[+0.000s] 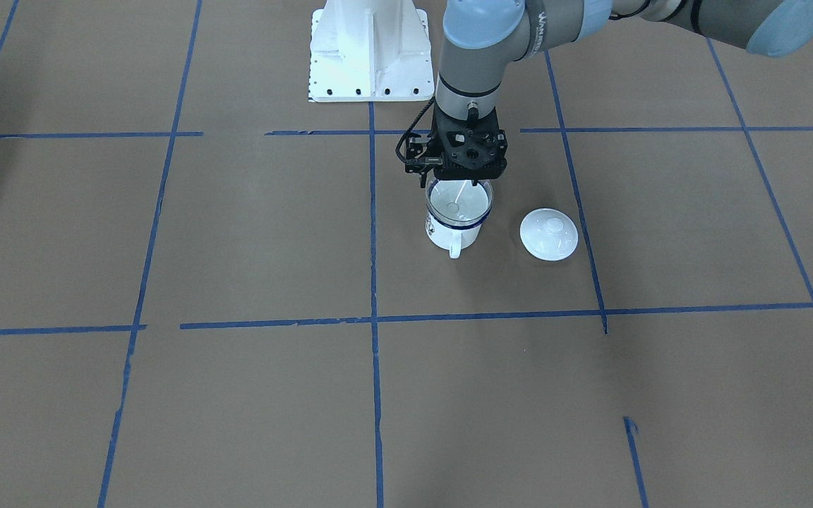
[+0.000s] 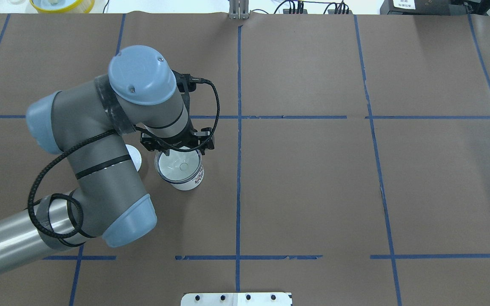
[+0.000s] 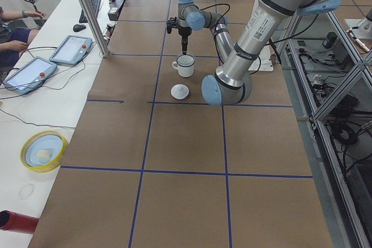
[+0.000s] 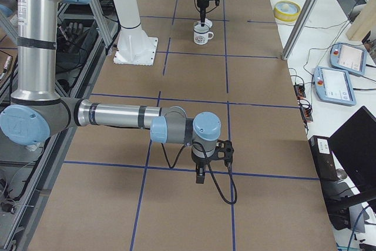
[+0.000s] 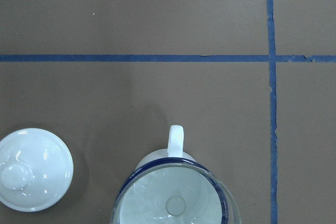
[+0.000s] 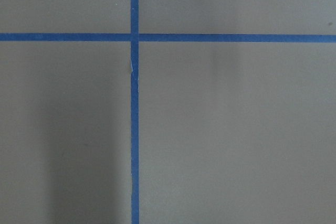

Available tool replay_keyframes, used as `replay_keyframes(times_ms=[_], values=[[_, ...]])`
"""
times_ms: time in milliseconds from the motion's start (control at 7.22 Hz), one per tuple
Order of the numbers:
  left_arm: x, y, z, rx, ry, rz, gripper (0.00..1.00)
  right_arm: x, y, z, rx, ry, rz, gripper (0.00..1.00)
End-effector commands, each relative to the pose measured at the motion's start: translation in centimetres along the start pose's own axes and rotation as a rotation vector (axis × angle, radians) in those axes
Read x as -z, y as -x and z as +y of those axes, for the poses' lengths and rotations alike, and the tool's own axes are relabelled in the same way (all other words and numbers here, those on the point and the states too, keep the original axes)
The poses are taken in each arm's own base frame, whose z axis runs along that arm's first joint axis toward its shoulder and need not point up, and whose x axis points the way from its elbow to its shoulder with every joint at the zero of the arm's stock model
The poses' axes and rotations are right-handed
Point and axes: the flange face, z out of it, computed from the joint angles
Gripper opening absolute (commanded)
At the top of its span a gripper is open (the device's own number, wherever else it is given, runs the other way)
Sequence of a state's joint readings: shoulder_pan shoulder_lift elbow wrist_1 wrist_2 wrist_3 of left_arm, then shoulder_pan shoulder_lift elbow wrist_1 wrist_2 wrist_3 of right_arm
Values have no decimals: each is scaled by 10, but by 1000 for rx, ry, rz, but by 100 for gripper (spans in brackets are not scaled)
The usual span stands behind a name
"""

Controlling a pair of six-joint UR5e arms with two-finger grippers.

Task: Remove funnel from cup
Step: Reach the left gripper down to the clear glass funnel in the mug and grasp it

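1. The cup [image 1: 452, 236] stands upright on the brown bench [image 1: 237, 233]. Its handle is turned away from the robot's base.
2. The funnel [image 5: 173, 203] sits in the cup's mouth. Its clear cone spans the dark blue rim and its spout hole lies near the middle, pointing down inside.
3. The left hand [image 3: 183, 49] points straight down over the robot-side part of the cup's rim, close above the funnel. Whether its fingertips touch the funnel cannot be told.
4. The left hand is open. Its fingers show spread apart from above, but they are too small to read in the side views.
5. A white knobbed lid [image 1: 549, 234] lies flat on the bench just beside the cup, on the robot's left of it, not touching it.
6. The right hand [image 4: 200, 179] points down at the bench, well apart from the cup, near blue tape lines [image 4: 176, 168]. It shows only in the right side view, and its grip is open.
7. The right wrist view shows only bench and 2 crossing tape lines.
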State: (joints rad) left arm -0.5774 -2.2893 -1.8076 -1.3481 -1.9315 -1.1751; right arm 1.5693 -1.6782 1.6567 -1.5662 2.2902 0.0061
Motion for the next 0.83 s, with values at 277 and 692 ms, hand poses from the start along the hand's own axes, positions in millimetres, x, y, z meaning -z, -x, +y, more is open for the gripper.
replay_keyframes(times_ms=[277, 692], values=[[-29, -19, 2, -9, 9, 2, 54, 0, 0, 0, 0, 0, 0, 100], [-40, -15, 0, -10, 11, -3, 26, 0, 0, 0, 0, 0, 0, 100]])
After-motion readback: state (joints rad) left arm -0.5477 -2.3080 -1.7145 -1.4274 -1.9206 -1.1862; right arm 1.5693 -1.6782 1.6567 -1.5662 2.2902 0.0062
